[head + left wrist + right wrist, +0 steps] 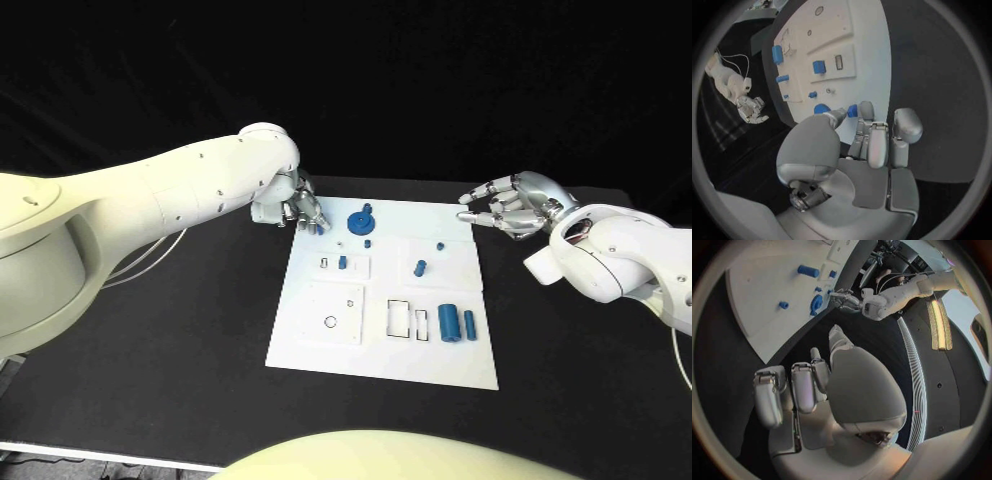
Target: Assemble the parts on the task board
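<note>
Hovering empty w/ fingers curled in: left hand [296, 210] at task board [433, 360] corner, right hand [508, 205] off-board; no legible writing.

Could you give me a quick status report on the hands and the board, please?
Left robot hand empty at task board's far left corner, by round blue part. Right robot hand curled, empty, off board. Nothing in the way.

I see the black table [173, 330] spreading wide on every side, its matte top plain and dark. A thin pale cable [144, 262] loops over it near my left side, curving toward the table's left edge. Beyond the far edge hangs what looks like a black backdrop [433, 80], though it is too dark to be sure
</note>
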Robot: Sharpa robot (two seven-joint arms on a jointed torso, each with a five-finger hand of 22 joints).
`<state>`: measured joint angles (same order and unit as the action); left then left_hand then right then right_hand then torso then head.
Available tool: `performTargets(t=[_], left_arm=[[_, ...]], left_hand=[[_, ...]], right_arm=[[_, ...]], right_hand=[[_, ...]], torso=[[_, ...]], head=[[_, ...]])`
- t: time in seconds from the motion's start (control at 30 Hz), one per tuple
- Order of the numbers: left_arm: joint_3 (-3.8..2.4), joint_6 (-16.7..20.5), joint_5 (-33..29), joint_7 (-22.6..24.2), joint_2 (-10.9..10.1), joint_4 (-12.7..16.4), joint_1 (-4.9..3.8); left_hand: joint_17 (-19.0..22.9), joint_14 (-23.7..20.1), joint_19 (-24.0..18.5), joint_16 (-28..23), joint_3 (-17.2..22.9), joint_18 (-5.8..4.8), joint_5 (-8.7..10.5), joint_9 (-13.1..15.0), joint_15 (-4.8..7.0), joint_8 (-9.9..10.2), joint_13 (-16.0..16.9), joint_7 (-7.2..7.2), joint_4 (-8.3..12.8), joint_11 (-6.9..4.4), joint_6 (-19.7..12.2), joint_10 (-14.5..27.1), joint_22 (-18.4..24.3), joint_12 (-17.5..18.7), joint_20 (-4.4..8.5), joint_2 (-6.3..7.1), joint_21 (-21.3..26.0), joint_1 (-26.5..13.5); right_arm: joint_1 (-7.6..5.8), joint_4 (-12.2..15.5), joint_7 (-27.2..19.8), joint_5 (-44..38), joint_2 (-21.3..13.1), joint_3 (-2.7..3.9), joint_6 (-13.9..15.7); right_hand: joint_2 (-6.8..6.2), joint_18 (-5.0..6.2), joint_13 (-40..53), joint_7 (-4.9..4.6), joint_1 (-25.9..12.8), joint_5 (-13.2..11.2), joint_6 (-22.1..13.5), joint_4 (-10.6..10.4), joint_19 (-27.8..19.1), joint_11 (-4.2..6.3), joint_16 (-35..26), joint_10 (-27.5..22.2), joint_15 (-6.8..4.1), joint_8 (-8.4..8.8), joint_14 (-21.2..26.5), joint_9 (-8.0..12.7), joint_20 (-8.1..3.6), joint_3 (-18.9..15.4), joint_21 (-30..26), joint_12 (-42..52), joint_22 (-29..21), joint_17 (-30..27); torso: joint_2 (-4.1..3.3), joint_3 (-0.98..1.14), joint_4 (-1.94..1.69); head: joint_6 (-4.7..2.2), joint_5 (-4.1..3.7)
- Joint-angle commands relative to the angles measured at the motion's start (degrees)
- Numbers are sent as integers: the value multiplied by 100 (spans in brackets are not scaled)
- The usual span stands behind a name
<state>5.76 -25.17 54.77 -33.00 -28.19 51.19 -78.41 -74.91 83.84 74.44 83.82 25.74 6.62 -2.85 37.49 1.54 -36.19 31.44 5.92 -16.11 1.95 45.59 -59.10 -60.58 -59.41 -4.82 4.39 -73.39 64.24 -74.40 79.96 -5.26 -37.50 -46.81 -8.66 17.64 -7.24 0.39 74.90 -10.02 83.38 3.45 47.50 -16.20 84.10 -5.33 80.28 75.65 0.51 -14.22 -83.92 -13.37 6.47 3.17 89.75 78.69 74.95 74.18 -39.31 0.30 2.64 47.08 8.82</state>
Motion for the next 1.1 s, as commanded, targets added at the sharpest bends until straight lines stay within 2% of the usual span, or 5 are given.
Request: performTargets(t=[0.03,0.33,0.77,1.0,1.1], left_arm=[[-2,188,-125,79,13,4,7],[-2,292,-207,78,15,10,8],[-2,176,-225,0,10,-14,8],[-2,81,-225,-14,13,-12,8],[-2,40,-226,-13,15,-10,8]], left_hand=[[-566,286,18,23,45,-65,6,11,40,-36,-9,-7,5,-33,57,-22,-2,-30,39,2,-30,52],[-552,283,14,19,190,-65,7,124,67,-216,-13,-48,-7,-66,112,-44,-11,-33,64,18,-35,63],[-527,273,10,6,212,-65,7,214,80,-339,47,-67,-28,-81,98,-87,-17,-75,78,102,-37,-12],[-536,277,11,15,416,-66,5,310,115,-466,82,-116,105,-124,65,-112,-33,-101,106,65,-43,171],[-541,279,13,19,611,-69,4,353,137,-515,75,-141,292,-150,15,-108,-47,-91,128,56,-49,385]], right_arm=[[2,0,-59,-44,4,0,-40],[2,-10,-50,-44,13,0,-58],[2,-24,-44,-44,21,0,-69],[2,-27,-41,-44,25,0,-79],[2,-28,-40,-44,25,0,-81]], right_hand=[[32,-39,217,-13,30,-3,-38,-5,590,-6,-16,-23,37,-21,-16,-5,29,-34,25,-22,1505,6],[32,-39,217,-13,30,-3,-38,-5,590,-6,-16,-23,37,-21,-16,-5,29,-34,25,-22,1505,6],[38,-39,221,-12,36,-3,-39,-3,590,-5,-15,-15,37,-27,-16,-6,28,-39,25,-16,1505,6],[38,-39,221,-12,36,-3,-39,-3,590,-5,-15,-15,37,-27,-16,-6,28,-39,25,-16,1505,6],[38,-39,221,-12,36,-3,-39,-3,590,-5,-15,-15,37,-27,-16,-6,28,-39,25,-16,1505,6]], torso=[[2,2,1],[4,8,3],[2,3,-4],[1,4,-1],[3,3,1]], head=[[6,-1],[15,-7],[16,-14],[33,-17],[39,-16]])
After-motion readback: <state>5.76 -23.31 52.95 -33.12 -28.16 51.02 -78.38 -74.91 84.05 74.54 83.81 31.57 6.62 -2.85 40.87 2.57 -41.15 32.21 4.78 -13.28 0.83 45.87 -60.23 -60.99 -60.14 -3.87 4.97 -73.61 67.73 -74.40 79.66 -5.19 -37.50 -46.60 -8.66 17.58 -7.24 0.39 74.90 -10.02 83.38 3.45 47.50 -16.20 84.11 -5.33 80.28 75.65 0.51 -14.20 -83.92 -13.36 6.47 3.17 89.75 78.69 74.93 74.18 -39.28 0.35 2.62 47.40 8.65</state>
